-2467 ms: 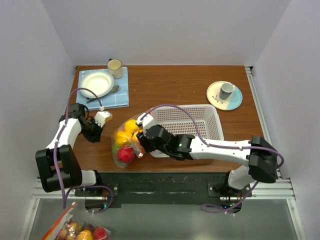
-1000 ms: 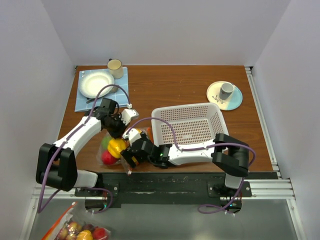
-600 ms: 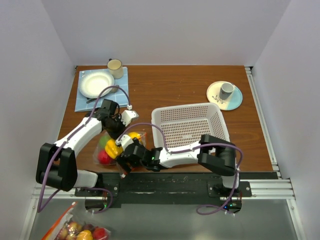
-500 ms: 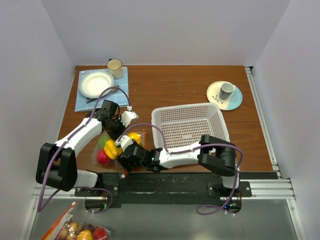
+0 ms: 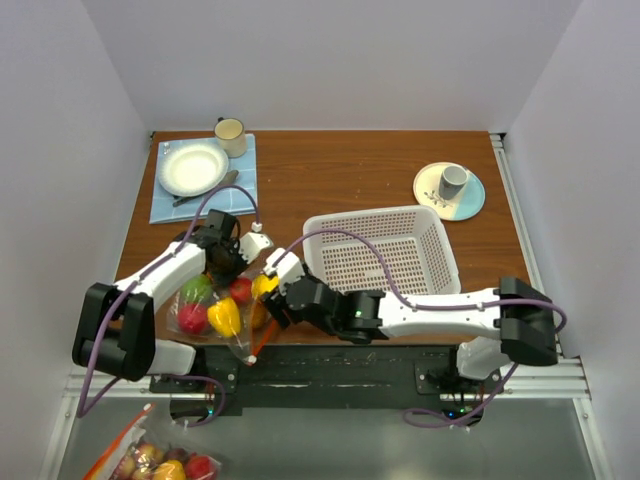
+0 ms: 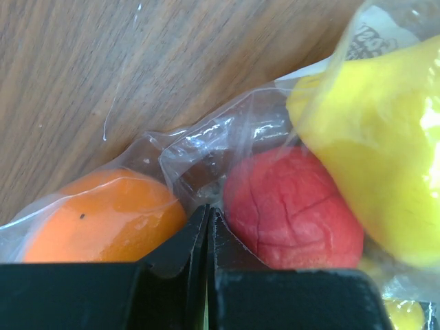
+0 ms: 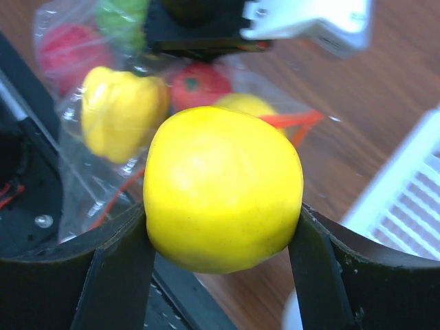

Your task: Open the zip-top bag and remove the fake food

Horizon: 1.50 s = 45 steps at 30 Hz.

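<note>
The zip-top bag (image 5: pixel 205 310) is clear, lies at the table's near left edge and holds several pieces of fake food: a green one (image 5: pixel 197 291), a red one (image 5: pixel 192 319) and a yellow pepper (image 5: pixel 224 316). Its orange-red zip strip (image 7: pixel 297 121) faces the right arm. My left gripper (image 5: pixel 226 268) is shut on the bag's film (image 6: pixel 206 148) between an orange fruit (image 6: pixel 103 213) and a red fruit (image 6: pixel 292 216). My right gripper (image 7: pixel 223 210) is shut on a round yellow fruit (image 7: pixel 223 185) and holds it just right of the bag, also seen in the top view (image 5: pixel 264 288).
A white perforated basket (image 5: pixel 430 235) stands right of the bag. A plate (image 5: pixel 192 167) and a mug (image 5: pixel 230 131) sit on a blue cloth at the back left. A saucer with a cup (image 5: pixel 450 188) sits at the back right. Another bag of fruit (image 5: pixel 150 460) lies below the table.
My right gripper has drawn back to the right out of the bag with the yellow fruit in it. The bag has slid toward the near left and flattened. My left gripper stays on the bag.
</note>
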{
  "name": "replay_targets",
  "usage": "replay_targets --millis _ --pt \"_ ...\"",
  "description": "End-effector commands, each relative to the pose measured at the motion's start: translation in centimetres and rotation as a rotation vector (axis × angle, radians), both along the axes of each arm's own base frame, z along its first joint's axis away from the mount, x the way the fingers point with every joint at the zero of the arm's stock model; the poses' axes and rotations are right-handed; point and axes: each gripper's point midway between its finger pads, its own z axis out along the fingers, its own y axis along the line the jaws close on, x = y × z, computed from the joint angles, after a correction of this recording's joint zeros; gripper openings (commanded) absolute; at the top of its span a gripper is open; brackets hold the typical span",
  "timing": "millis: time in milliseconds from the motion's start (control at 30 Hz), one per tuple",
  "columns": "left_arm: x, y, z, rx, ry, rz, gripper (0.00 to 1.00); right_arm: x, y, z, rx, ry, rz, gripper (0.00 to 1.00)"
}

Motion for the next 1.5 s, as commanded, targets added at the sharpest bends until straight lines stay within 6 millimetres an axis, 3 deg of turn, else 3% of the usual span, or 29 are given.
replay_targets --millis 0,100,133,200,233,267,333,500,600,667,767,933,1033,1067,1200,1333,1467 --pt "0.2 0.6 -0.4 0.037 -0.002 0.002 0.06 2.9 -5.9 0.7 -0.101 -0.143 -0.198 0.51" --pt "0.6 0.0 0.4 0.008 -0.007 0.006 0.06 5.4 -8.9 1.1 -0.142 -0.169 -0.316 0.42" --pt "0.8 -0.3 0.7 -0.009 -0.009 0.004 0.06 7.1 -10.5 1.5 -0.136 -0.17 -0.408 0.35" --pt "1.2 -0.7 1.4 -0.022 -0.015 0.01 0.06 8.8 -12.8 1.6 -0.136 -0.15 -0.493 0.34" --pt "1.3 -0.8 1.5 -0.028 -0.013 0.008 0.06 10.3 -14.3 1.1 -0.125 -0.117 -0.554 0.38" --pt "1.6 -0.9 2.0 -0.032 -0.023 0.007 0.06 10.8 -14.8 0.8 -0.119 -0.095 -0.561 0.49" --pt "1.5 -0.9 2.0 -0.03 -0.018 0.006 0.06 11.7 -15.6 0.2 -0.11 -0.058 -0.585 0.98" --pt "1.5 -0.8 2.4 -0.031 -0.026 0.006 0.06 11.7 -14.0 -1.5 -0.141 -0.001 -0.542 0.99" --pt "1.5 -0.8 2.3 -0.028 -0.027 0.006 0.06 10.8 -12.6 -0.2 -0.17 -0.057 -0.484 0.99" --pt "1.4 -0.6 2.1 -0.02 -0.026 0.005 0.06 8.9 -10.3 1.2 -0.182 -0.125 -0.395 0.98" --pt "1.3 -0.5 1.9 -0.017 -0.025 0.005 0.06 6.1 -6.7 1.5 -0.166 -0.116 -0.26 0.97" --pt "1.0 -0.3 1.5 -0.008 -0.022 0.006 0.06 1.9 -2.5 -0.6 -0.144 -0.056 -0.13 0.65" --pt "0.9 -0.1 1.2 0.002 -0.022 0.006 0.06 0.4 -1.0 -2.7 -0.135 -0.04 -0.076 0.59" --pt "0.8 0.0 1.1 0.005 -0.021 0.005 0.05 0.2 -0.7 -4.1 -0.161 -0.037 -0.069 0.59" --pt "1.0 0.0 1.3 0.009 -0.027 0.007 0.05 0.2 1.0 -6.1 -0.171 -0.054 -0.032 0.68" --pt "0.9 0.3 1.2 0.021 -0.027 0.004 0.05 0.5 3.2 -6.7 -0.152 -0.077 -0.005 0.74" --pt "0.9 0.4 1.1 0.029 -0.03 0.001 0.05 1.1 4.6 -7.3 -0.161 -0.108 0.003 0.88"
